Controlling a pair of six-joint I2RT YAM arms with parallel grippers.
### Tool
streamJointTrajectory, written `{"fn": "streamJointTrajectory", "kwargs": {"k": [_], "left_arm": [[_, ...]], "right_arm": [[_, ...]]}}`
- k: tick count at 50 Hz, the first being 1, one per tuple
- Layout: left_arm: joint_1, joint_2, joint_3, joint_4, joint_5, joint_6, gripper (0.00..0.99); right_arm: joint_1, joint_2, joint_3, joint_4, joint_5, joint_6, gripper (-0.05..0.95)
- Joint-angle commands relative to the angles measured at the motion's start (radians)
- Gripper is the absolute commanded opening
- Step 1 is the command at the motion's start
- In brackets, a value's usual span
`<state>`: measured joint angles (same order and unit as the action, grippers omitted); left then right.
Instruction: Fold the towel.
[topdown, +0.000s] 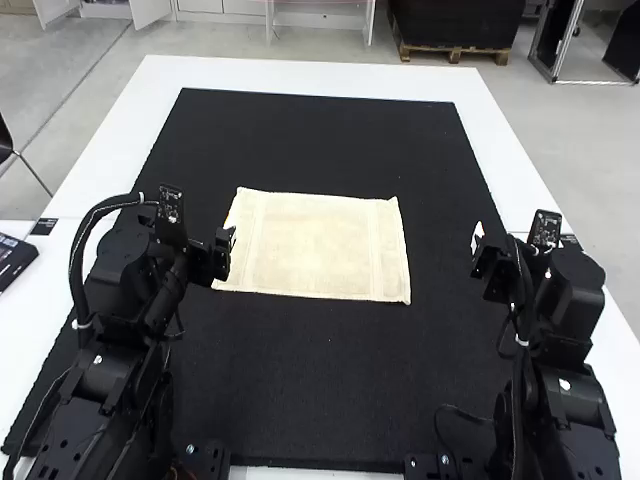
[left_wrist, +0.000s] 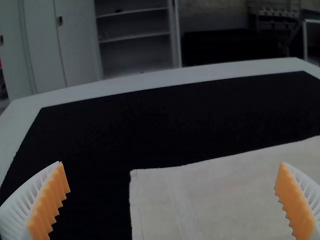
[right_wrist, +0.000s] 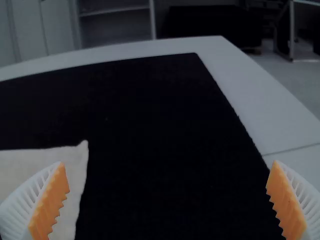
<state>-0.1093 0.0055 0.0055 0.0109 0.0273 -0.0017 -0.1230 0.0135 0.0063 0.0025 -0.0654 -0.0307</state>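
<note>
White counter, pale cabinet beyond, black mat on the counter, left tool wide open, nothing held, near towel's left edge, towel spread flat on mat, right tool wide open, empty, well apart from towel.

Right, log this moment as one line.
towel spread flat on black mat | left jaws open, near towel's left edge | right jaws open, right of towel

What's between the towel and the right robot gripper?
Just a bare stretch of black mat between the towel and right gripper; the high view shows that.
</note>
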Motion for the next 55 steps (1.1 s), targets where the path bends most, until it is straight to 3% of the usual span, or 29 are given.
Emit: {"fn": "streamJointTrajectory", "kwargs": {"k": [1, 55], "left_arm": [[0.007, -0.009, -0.004, 0.004, 0.010, -0.009, 0.967], [0.000, -0.009, -0.004, 0.018, 0.011, -0.004, 0.967]], "right_arm": [[-0.009, -0.010, -0.005, -0.004, 0.004, -0.008, 0.91], [-0.007, -0.010, -0.005, -0.007, -0.027, -0.005, 0.91]]}}
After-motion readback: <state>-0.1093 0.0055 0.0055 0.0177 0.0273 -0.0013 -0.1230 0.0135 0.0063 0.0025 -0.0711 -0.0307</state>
